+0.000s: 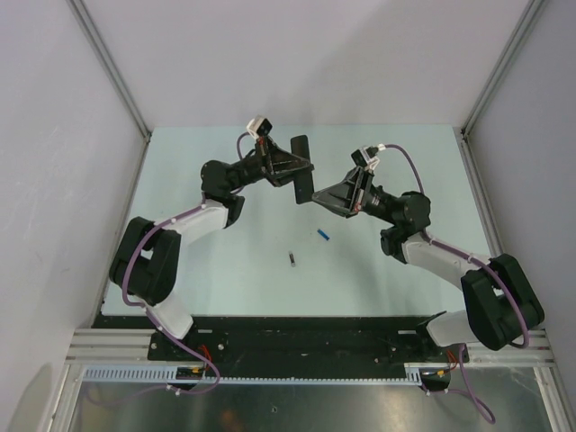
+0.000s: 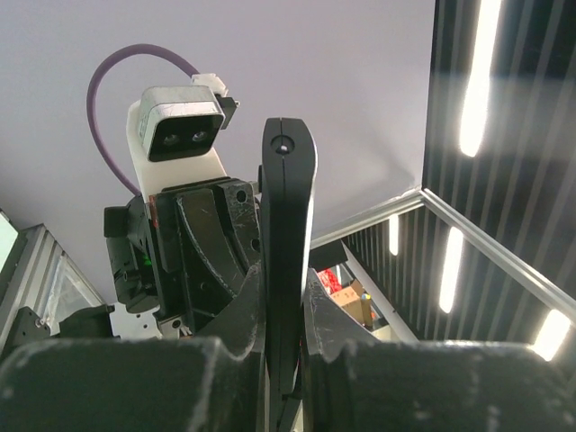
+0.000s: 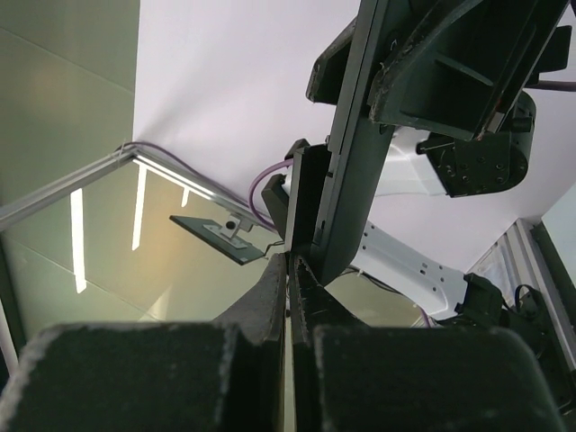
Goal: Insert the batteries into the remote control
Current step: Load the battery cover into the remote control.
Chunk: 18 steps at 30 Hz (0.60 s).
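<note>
The remote control (image 1: 301,169) is a slim black bar held up in the air above the far middle of the table. My left gripper (image 1: 300,173) is shut on its sides, and in the left wrist view the remote control (image 2: 288,198) stands upright between the fingers of that gripper (image 2: 286,281). My right gripper (image 1: 313,200) is shut, its tips against the remote's lower end. In the right wrist view those tips (image 3: 289,259) meet the edge of a thin black panel (image 3: 304,202) on the remote control (image 3: 355,135); whether they pinch it is unclear. Two batteries lie on the table, one blue (image 1: 323,235) and one dark (image 1: 292,259).
The pale green table (image 1: 207,270) is walled by white panels with metal posts at the back left (image 1: 108,63) and back right (image 1: 504,72). A black base rail (image 1: 306,335) runs along the near edge between the arm bases.
</note>
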### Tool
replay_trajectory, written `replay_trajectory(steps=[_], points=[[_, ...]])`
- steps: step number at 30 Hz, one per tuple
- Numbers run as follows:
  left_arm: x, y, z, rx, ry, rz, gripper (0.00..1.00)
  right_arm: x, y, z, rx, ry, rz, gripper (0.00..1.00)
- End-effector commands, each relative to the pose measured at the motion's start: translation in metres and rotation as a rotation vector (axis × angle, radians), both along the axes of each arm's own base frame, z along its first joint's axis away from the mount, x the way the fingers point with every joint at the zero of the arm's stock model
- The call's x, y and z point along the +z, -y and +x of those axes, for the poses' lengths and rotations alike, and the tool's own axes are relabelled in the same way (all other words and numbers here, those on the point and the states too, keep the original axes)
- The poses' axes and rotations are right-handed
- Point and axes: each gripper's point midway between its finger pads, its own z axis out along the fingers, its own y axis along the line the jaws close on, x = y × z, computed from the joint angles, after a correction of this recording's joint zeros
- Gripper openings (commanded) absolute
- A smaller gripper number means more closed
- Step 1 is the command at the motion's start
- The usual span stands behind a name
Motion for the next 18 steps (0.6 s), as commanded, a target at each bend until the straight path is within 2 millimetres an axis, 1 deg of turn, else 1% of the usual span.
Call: replay_trajectory(steps=[1, 11, 15, 18], points=[[0.053, -0.029, -0.044, 0.000, 0.299, -0.194, 0.00, 0.023, 0.021, -0.021, -0.025, 0.220, 0.109, 0.00], [0.044, -0.032, -0.033, 0.038, 0.279, -0.185, 0.00, 0.012, 0.021, -0.008, -0.033, 0.175, 0.088, 0.00], [0.037, -0.030, -0.030, 0.045, 0.263, -0.174, 0.00, 0.009, 0.022, -0.003, -0.038, 0.159, 0.081, 0.00], [0.030, -0.030, -0.026, 0.056, 0.246, -0.163, 0.00, 0.004, 0.022, 0.002, -0.034, 0.133, 0.072, 0.02]])
